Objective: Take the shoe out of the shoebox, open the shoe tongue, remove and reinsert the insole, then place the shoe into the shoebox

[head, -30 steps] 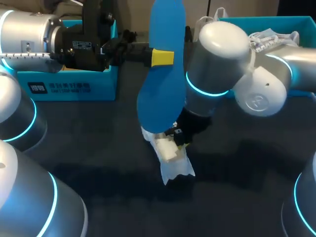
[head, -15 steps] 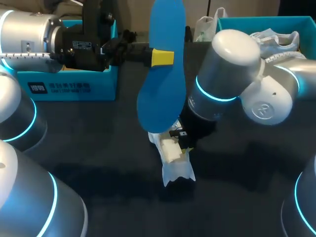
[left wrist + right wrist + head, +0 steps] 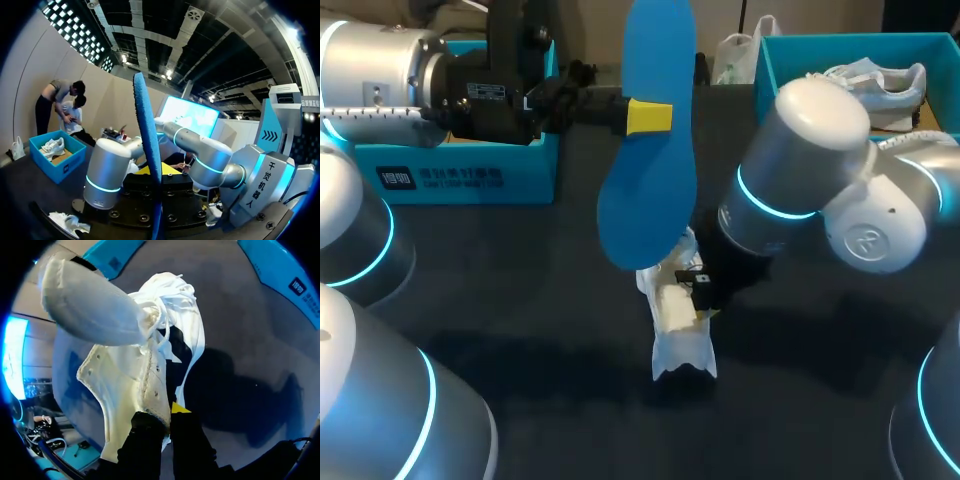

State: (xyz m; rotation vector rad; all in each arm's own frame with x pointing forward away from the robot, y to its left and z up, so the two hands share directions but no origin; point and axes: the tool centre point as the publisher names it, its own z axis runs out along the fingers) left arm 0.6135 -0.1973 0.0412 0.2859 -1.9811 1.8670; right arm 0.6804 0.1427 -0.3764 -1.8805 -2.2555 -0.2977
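Blue insole [image 3: 655, 130] upright, right arm [image 3: 820, 150] — over shoe [image 3: 680, 335]

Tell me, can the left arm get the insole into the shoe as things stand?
Probably yes. The left gripper holds the insole upright, its lower end well above the shoe, which the right gripper grips by its side; nothing lies between.

We look down on a dark worktop [image 3: 520, 290], matte and grey-black. Soft shadows pool on it (the deepest near its middle), and its bare parts look plain grey up close.
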